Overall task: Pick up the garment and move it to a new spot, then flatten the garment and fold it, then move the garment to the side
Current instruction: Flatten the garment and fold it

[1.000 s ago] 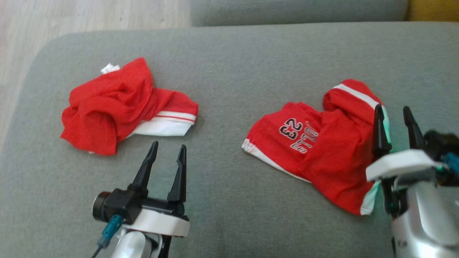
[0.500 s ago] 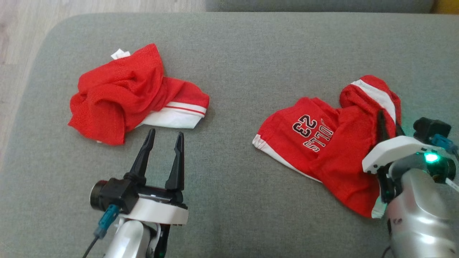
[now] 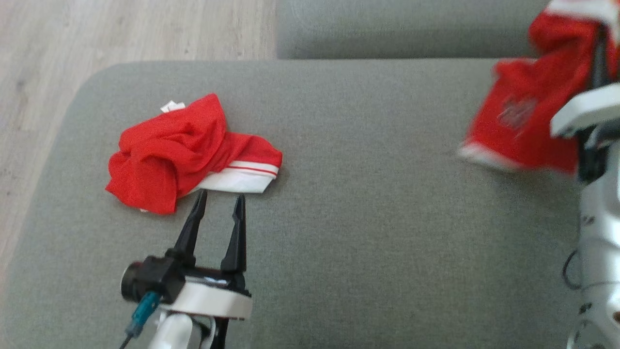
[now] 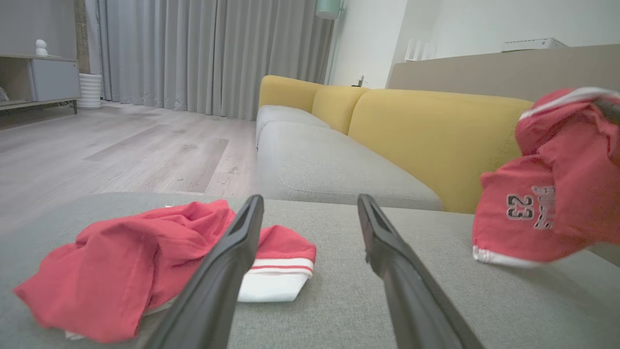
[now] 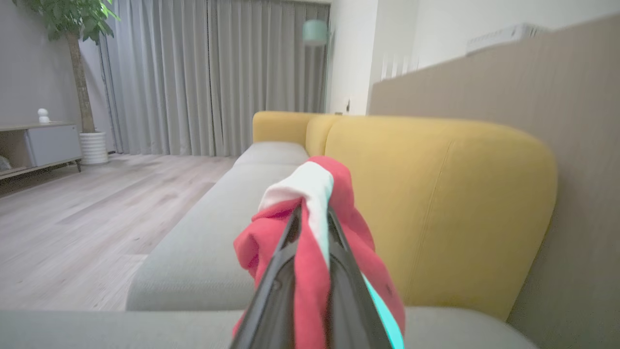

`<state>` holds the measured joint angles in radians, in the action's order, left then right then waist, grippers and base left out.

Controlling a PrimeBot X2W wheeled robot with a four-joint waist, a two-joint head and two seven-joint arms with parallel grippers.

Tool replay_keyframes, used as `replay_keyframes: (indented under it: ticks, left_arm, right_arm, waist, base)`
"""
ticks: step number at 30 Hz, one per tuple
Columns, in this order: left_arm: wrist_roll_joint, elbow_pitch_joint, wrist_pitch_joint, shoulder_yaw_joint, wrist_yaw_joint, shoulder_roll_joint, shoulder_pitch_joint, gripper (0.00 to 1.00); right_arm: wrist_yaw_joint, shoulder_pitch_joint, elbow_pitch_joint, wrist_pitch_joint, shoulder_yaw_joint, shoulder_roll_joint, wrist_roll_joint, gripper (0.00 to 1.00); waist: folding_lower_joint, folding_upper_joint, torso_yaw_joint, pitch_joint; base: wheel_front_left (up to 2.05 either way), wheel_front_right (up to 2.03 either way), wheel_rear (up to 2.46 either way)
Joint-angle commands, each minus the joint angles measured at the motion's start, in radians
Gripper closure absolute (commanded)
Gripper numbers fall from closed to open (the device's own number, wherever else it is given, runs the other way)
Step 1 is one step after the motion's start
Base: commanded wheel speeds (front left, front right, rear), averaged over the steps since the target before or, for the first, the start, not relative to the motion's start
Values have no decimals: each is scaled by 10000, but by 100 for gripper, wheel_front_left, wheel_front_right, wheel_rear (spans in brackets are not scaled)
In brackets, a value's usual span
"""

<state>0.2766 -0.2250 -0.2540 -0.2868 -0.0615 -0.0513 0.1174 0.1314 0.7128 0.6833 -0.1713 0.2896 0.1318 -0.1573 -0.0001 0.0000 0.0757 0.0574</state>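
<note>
The garment [image 3: 523,116], a red jersey with white trim and the number 23, hangs off the cushion at the right, bunched and blurred. My right gripper [image 3: 602,39] is shut on its upper fold. In the right wrist view the gripper [image 5: 314,211] pinches red and white cloth [image 5: 348,213] between its closed fingers. The left wrist view has the hanging garment [image 4: 547,194] at the right. My left gripper [image 3: 219,198] stands open and empty above the cushion, just in front of a second crumpled red garment [image 3: 169,155], with its tips [image 4: 310,199] apart.
The work surface is a wide grey cushion [image 3: 368,203] with a rounded left edge. Wooden floor [image 3: 121,29] lies beyond it at the left. Another grey seat [image 3: 402,24] sits behind, and a yellow sofa back [image 4: 436,131] rises to the right.
My right gripper closed on the garment with the 23 and raised it off the cushion. The head camera shifted. The left gripper stayed open, near the other garment.
</note>
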Motion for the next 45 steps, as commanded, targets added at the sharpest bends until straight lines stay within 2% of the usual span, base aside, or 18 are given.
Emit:
replay_keyframes:
  ticks: [1, 6, 11, 12, 13, 16, 20, 22, 24, 28, 36, 40, 45]
  left_arm:
    - [99, 321, -78, 441, 57, 8, 82, 0]
    - [181, 431, -78, 486, 102, 9, -181, 0]
    - [174, 380, -78, 385, 91, 10, -207, 0]
    - [164, 350, -78, 361, 83, 10, -192, 0]
    - [160, 324, -78, 339, 75, 10, -166, 0]
    - [150, 245, -78, 292, 61, 10, -114, 0]
    - [88, 203, -78, 305, 44, 10, -91, 0]
    - [44, 193, -78, 361, 40, 10, -90, 0]
    - [14, 202, -78, 426, 35, 10, -114, 0]
    - [49, 253, -78, 541, 40, 10, -226, 0]
    - [123, 388, -78, 486, 112, 10, -281, 0]
    - [103, 421, -78, 433, 107, 10, -189, 0]
    - [30, 405, -78, 399, 51, 10, 7, 0]
  right_arm:
    - [-7, 567, -554, 54, -454, 65, -85, 100]
    - [-7, 105, -1481, 436, -2170, -24, -175, 100]
    - [-7, -1623, -1224, 879, -4557, -516, 308, 100]
    - [-7, -1963, -1063, 902, -5041, -592, 463, 9]
    - [-7, -2276, -868, 926, -5599, -657, 651, 0]
    - [-7, -2953, -540, 746, -6996, -763, 1224, 0]
    - [-7, -3274, -580, 451, -7668, -800, 1799, 0]
    - [-7, -3355, -759, 188, -7685, -808, 2069, 0]
    - [-7, -3419, -1016, -75, -7393, -811, 2327, 0]
    - [-7, -3838, -1998, -573, -6010, -813, 2768, 0]
    - [-7, -5615, -3339, -770, -3677, -815, 3045, 0]
    - [-7, -6226, -3343, -701, -3223, -815, 3425, 0]
    - [-7, -6057, -3167, -379, -3160, -815, 3448, 0]
  waist:
    - [1, 0, 40, -233]
    - [1, 0, 169, -399]
    - [1, 0, 262, -276]
    - [1, 0, 272, -246]
    - [1, 0, 287, -226]
    - [1, 0, 298, -235]
    - [1, 0, 204, -290]
    - [1, 0, 79, -343]
    - [1, 0, -87, -407]
    - [1, 0, -579, -588]
    - [1, 0, -1221, -604]
    - [1, 0, -1369, -394]
    - [1, 0, -1329, -3]
  base:
    - [0, 0, 0]
    - [0, 0, 0]
    - [0, 0, 0]
    - [0, 0, 0]
    - [0, 0, 0]
    - [0, 0, 0]
    - [0, 0, 0]
    - [0, 0, 0]
    - [0, 0, 0]
    - [0, 0, 0]
    - [0, 0, 0]
    - [0, 0, 0]
    - [0, 0, 0]
